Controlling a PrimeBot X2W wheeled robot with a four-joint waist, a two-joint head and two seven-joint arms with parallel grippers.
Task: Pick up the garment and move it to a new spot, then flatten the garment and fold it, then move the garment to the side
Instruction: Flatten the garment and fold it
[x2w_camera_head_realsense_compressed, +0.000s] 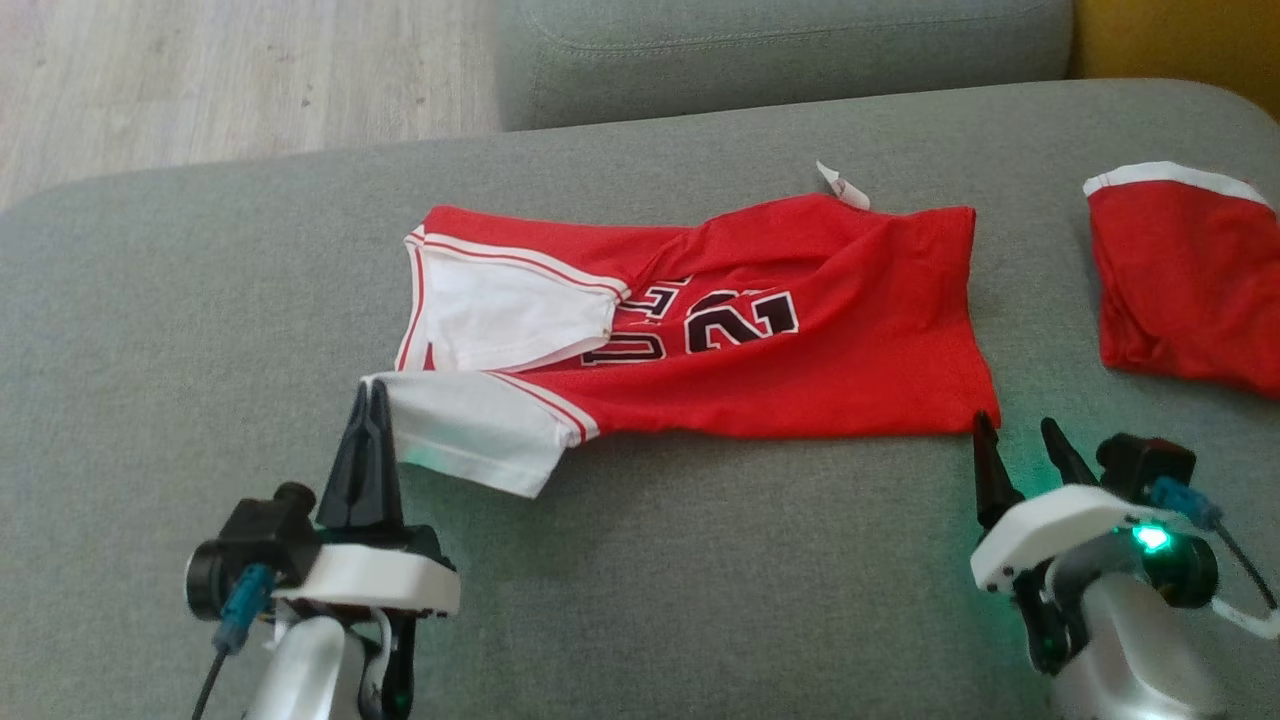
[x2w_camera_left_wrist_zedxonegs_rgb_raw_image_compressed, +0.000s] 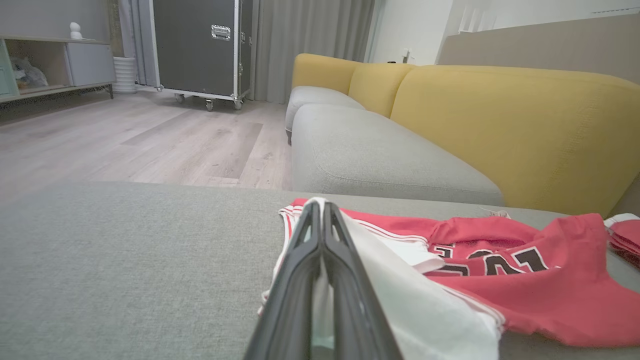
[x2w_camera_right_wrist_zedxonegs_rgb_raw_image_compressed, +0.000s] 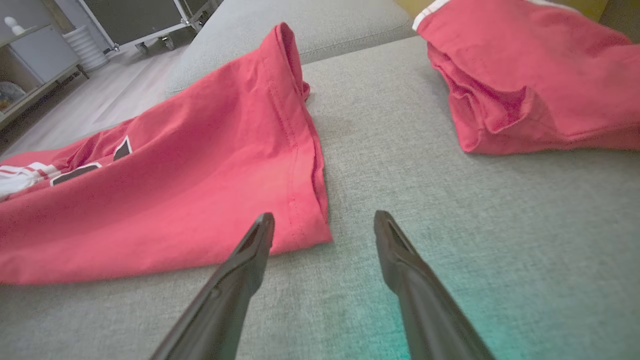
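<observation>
Where the garment lies: red mesh basketball jersey with white sleeves and black numerals (x2w_camera_head_realsense_compressed: 760, 340), spread sideways mid-cushion on the grey fabric sofa seat (x2w_camera_head_realsense_compressed: 200, 300), rumpled, with one sleeve folded over the chest.
Left gripper (x2w_camera_head_realsense_compressed: 369, 392): my fingers are pressed together, pinching the edge of the white sleeve (x2w_camera_head_realsense_compressed: 470, 430) at the jersey's 8 o'clock.
Right gripper (x2w_camera_head_realsense_compressed: 1015, 425): my fingers are spread wide and hold nothing. Their tips are at the hem corner, at the jersey's 5 o'clock. I cannot tell whether they touch cloth.
Neighbour: second red cloth with white trim (x2w_camera_head_realsense_compressed: 1190, 280), at the jersey's 3 o'clock and apart from it.
Step, as I judge it: taking hold of both near corners before the lift.
Next move calls for: easing my right fingers around the hem corner and closing them, then raising both arms together so the cloth hangs evenly, clear of the neighbour.
</observation>
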